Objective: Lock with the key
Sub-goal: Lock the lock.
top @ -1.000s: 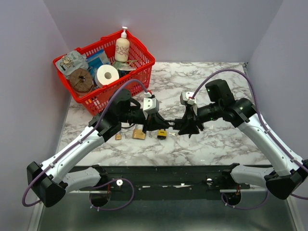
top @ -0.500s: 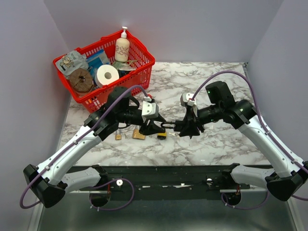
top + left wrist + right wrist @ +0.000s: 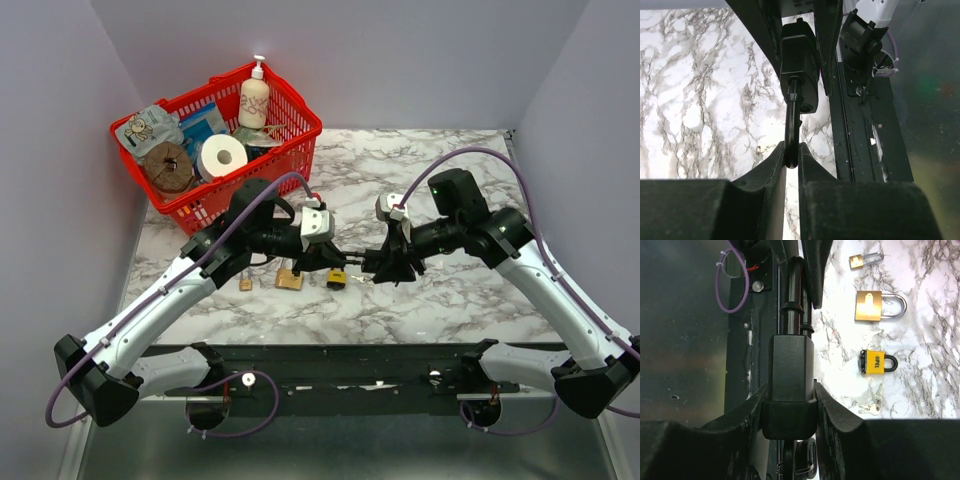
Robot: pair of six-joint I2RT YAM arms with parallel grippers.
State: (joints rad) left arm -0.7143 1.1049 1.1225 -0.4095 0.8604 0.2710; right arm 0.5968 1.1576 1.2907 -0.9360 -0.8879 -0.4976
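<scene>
The 2 arms meet over the middle of the marble desk (image 3: 450, 160), and between them a black padlock (image 3: 790, 365) is held in the air, lying sideways. The left hand (image 3: 791, 155) is closed on the bend of the shackle (image 3: 791, 120). In the left wrist view the 2 fingers (image 3: 765, 172) press on the bar from both sides at the bottom centre of the frame. One leg of the shackle enters the lock body, and next to it an open hole can be seen in the body. The right hand (image 3: 791, 400) is closed around the lock body, with its fingers flat against the 2 sides in the lower centre of the right wrist view. In that view the shackle points up to the top of the frame. A ring shows below the body at the bottom edge, but I cannot tell what it is.

On the desk under the hands, in the right part of the right wrist view, lie 3 other padlocks in one column: a small brass padlock (image 3: 856, 261) at the top, a larger brass padlock (image 3: 871, 306) under it, and a yellow padlock (image 3: 874, 362) marked OPEL lower down. A bunch of silver keys (image 3: 871, 406) lies just below the yellow one.

In the upper left of the top view a red basket (image 3: 292, 98) holds a pump bottle (image 3: 254, 100) and a toilet paper roll (image 3: 222, 155).
</scene>
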